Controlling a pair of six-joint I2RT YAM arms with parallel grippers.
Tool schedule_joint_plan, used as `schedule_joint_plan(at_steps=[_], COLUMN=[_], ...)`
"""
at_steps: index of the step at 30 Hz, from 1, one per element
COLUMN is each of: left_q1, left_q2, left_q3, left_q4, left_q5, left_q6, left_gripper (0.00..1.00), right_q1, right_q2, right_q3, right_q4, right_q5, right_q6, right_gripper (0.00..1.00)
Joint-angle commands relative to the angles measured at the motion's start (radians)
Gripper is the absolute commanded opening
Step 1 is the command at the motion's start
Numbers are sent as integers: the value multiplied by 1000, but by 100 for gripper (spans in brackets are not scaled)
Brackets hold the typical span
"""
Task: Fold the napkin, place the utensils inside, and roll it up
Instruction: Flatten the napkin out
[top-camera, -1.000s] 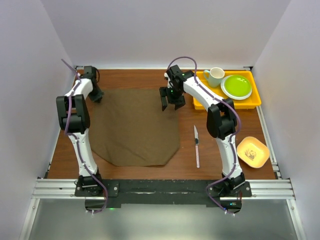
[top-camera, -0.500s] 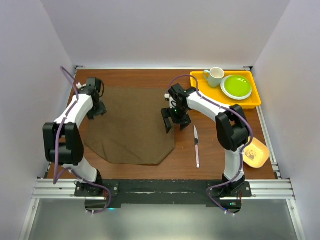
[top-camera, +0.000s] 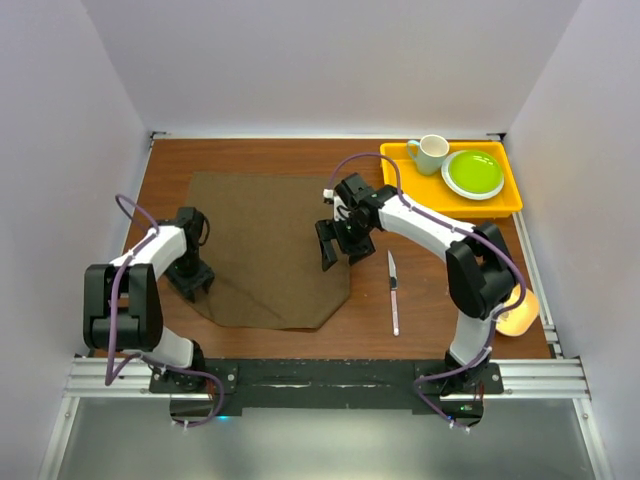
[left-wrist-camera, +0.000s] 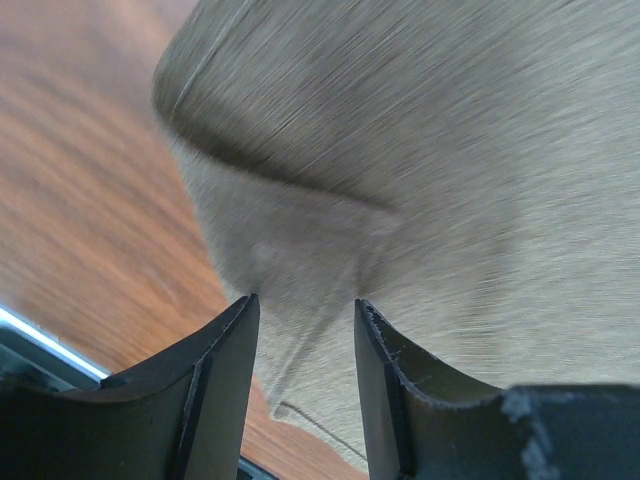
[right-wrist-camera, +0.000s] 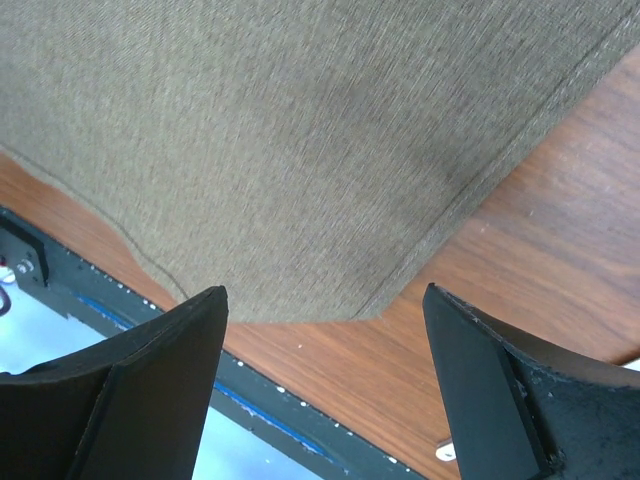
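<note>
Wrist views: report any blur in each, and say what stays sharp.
Left wrist: napkin and table are streaked with motion blur, least at the cloth's folded edge. Right wrist: mostly crisp, the napkin's weave and hem readable, only slightly soft.

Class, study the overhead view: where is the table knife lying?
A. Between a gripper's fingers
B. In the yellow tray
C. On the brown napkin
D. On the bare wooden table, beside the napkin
D: the knife lies flat on the wooden table, apart from the right edge of the napkin.
</note>
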Motion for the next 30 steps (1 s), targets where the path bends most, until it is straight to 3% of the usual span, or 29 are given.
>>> schedule_joint_plan(at_steps=[1, 3, 5, 6, 7, 8, 13, 15, 16, 18, 19, 20, 23, 28, 30], left_q1=[3, 5, 6, 8, 8, 6, 93, 153, 167, 190, 189, 190, 189, 169, 150], left_q2=[-57, -53, -39, -39, -53, -69, -259, -321, -383, -427, -426, -426, -413, -353, -378], left_q3=[-59, -76, -78, -70, -67, -65, -116, -153, -162, -164, -156, -148, -130, -61, -55], left_q4=[10, 30, 30, 15, -5, -39, -168, -211, -228, -261, -268, -254, -157, -92, -16], left_q5=[-15, -10, -33, -45, -62, -93, -197, -209, -216, -220, -220, -220, -188, -119, 6], left_q6=[-74, -75, -83, -104, -123, -141, -363, -446, -480, -538, -531, -519, -355, -108, 62], left_gripper=[48, 47, 40, 34, 22, 18, 2, 0, 2, 16, 38, 54, 87, 89, 85], right_q1=[0, 0, 0, 0, -1, 0, 0, 0, 0, -1, -3, -3, -11, -21, -12], right_q2=[-102, -113, -122, -124, -122, -124, -127, -122, -121, -118, -119, -122, -131, -131, -135], right_q3=[-32, -50, -61, -61, -63, -61, -66, -72, -76, -82, -89, -101, -162, -286, -331], right_q4=[44, 50, 55, 51, 49, 44, 50, 52, 49, 38, 31, 24, 18, 129, 209], right_q5=[-6, -8, -1, 0, 3, 5, -9, -24, -35, -34, -38, -37, -38, -201, -236], right_q6=[22, 26, 26, 23, 21, 20, 24, 24, 27, 38, 41, 44, 44, 12, 1], right_gripper=[83, 83, 83, 83, 83, 83, 83, 83, 84, 84, 84, 85, 93, 97, 97])
